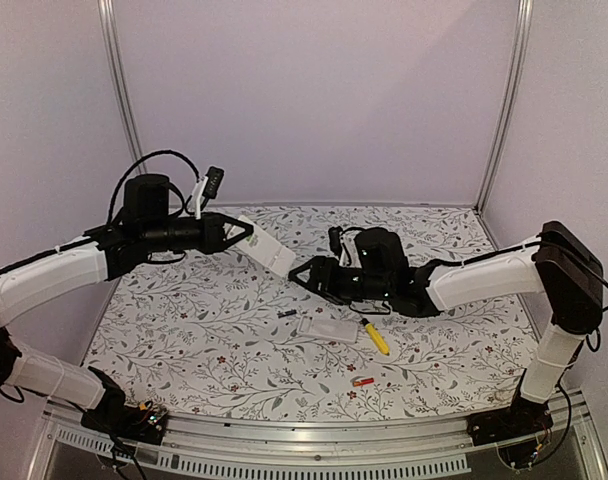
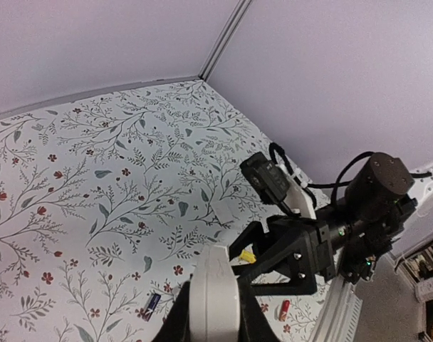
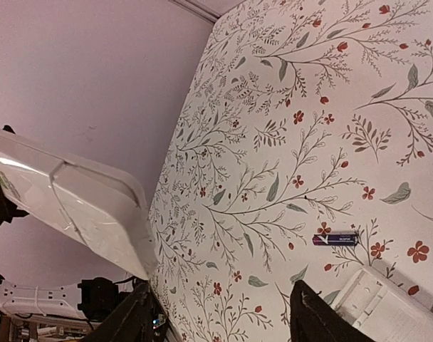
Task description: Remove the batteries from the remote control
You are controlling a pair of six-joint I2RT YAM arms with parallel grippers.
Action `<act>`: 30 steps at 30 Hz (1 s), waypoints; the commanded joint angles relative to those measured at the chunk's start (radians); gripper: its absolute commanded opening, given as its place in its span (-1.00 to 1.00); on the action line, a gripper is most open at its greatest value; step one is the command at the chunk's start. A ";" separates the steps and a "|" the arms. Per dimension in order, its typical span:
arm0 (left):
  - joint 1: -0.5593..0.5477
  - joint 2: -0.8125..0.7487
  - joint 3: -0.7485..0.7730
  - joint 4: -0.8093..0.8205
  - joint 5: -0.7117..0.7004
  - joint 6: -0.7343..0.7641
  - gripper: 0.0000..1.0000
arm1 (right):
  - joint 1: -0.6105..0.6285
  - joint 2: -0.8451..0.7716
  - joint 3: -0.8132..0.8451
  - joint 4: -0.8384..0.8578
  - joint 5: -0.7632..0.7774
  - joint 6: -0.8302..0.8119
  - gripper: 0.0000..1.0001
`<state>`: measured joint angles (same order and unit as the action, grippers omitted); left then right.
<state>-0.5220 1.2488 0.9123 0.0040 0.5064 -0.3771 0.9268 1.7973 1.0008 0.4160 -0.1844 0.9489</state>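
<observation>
Pose, left arm: raised over the rear-left counter (image 1: 184,330), forearm level, left tool (image 1: 246,236) clamped on one end of the white remote (image 1: 272,253). Pose, right arm: stretched low toward centre, right tool (image 1: 302,275) spread wide, empty, just beside the remote's free end. Remote off the counter, long axis slanting down-right toward the right tool. Below: dark battery (image 1: 288,314) flat, lengthwise left-right, just beside a white casing (image 1: 327,328); yellow-handled screwdriver (image 1: 375,336) right of it; red-orange battery (image 1: 362,383) near the front edge, well apart.
</observation>
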 commanded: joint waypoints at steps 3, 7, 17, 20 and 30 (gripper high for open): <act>-0.023 0.024 0.021 0.017 -0.006 -0.001 -1.00 | 0.000 -0.089 0.006 -0.003 0.034 -0.084 0.48; -0.032 0.028 0.025 0.016 0.003 0.004 -1.00 | 0.000 -0.080 0.033 -0.017 0.028 -0.113 0.60; -0.053 0.038 0.028 0.023 0.033 0.018 -1.00 | 0.002 -0.021 0.088 -0.030 0.002 -0.117 0.62; -0.056 0.038 0.028 0.023 0.035 0.017 -1.00 | 0.001 -0.006 0.096 -0.040 0.006 -0.109 0.61; -0.056 0.032 0.026 0.030 0.046 0.017 -1.00 | 0.001 0.019 0.064 -0.064 0.056 -0.048 0.42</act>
<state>-0.5629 1.2816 0.9142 0.0021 0.5171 -0.3660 0.9291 1.7927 1.0740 0.3798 -0.1680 0.8734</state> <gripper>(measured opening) 0.131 0.724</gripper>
